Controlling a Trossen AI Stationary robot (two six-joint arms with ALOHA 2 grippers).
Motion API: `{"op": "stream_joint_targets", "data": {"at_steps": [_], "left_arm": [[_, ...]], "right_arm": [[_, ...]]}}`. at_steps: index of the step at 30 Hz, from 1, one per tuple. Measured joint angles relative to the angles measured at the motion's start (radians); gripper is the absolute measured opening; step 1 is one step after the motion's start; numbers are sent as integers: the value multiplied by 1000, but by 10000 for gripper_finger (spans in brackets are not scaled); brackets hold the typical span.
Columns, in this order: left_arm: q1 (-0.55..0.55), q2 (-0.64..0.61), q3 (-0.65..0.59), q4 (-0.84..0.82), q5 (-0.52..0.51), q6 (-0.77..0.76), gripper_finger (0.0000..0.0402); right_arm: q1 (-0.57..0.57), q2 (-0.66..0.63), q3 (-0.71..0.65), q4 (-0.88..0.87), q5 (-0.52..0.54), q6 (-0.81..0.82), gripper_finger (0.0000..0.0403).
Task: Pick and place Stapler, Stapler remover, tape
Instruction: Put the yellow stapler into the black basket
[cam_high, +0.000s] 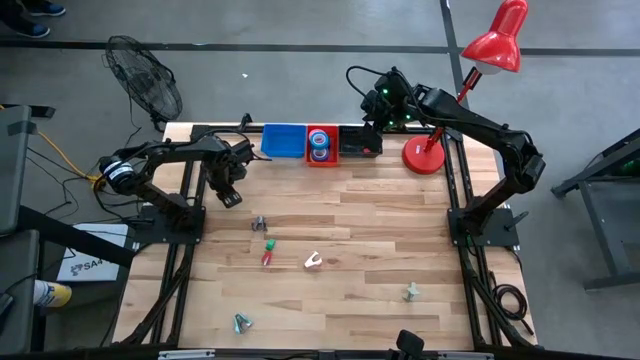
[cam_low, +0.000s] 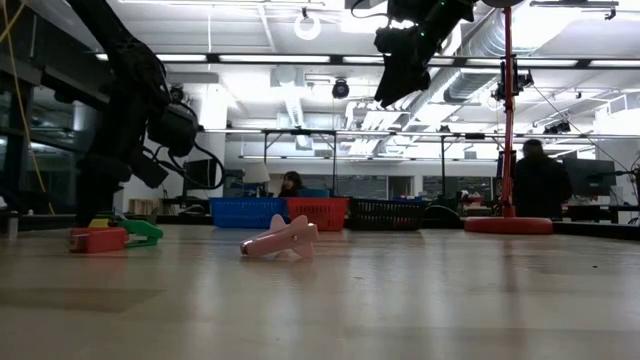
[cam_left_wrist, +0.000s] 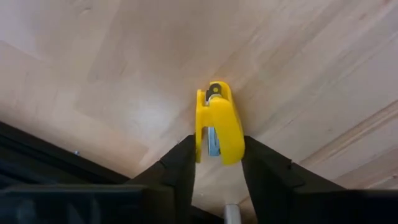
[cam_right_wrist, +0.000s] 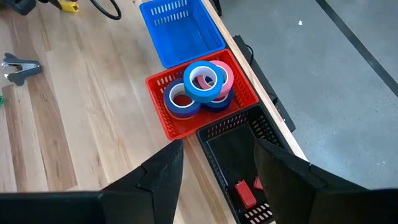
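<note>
Yellow staple remover (cam_left_wrist: 217, 124): clamped between the fingers of the left gripper (cam_high: 231, 193), over the table's far-left part, its long axis running out along the fingers. Blue basket (cam_high: 283, 141) lies just beyond, toward the far edge; left arm nearest. Right gripper (cam_right_wrist: 214, 165): fingers spread, empty, above the black basket (cam_right_wrist: 239, 146) holding a red stapler (cam_right_wrist: 245, 193). Tape rolls (cam_right_wrist: 202, 87): blue and pink, stacked in the red basket (cam_right_wrist: 161, 121) between. Loose removers (cam_high: 313, 261) on the pale wood table (cam_high: 380, 230). Red lamp (cam_high: 495, 45); open workshop behind.
</note>
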Motion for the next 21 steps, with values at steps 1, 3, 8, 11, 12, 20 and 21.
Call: {"op": "stream_joint_targets", "data": {"at_steps": [1, 3, 8, 11, 12, 20, 21], "left_arm": [[0, 0, 0, -1, 0, 0, 112], [0, 0, 0, -4, 0, 0, 97], [0, -1, 0, -5, 0, 0, 60], [0, -1, 1, -6, 0, 0, 53], [0, -1, 1, -6, 0, 0, 53], [0, -1, 1, -4, 0, 1, 63], [0, -1, 1, -4, 0, 4, 63]], "right_arm": [[0, 0, 0, 0, 0, 0, 190], [0, 0, 0, 0, 0, 0, 190], [0, 0, 0, 0, 0, -1, 190], [0, 0, 0, 0, 0, 0, 190], [0, 0, 0, 0, 0, -1, 190], [0, 0, 0, 0, -5, -1, 190], [0, 0, 0, 0, -12, -4, 190]]}}
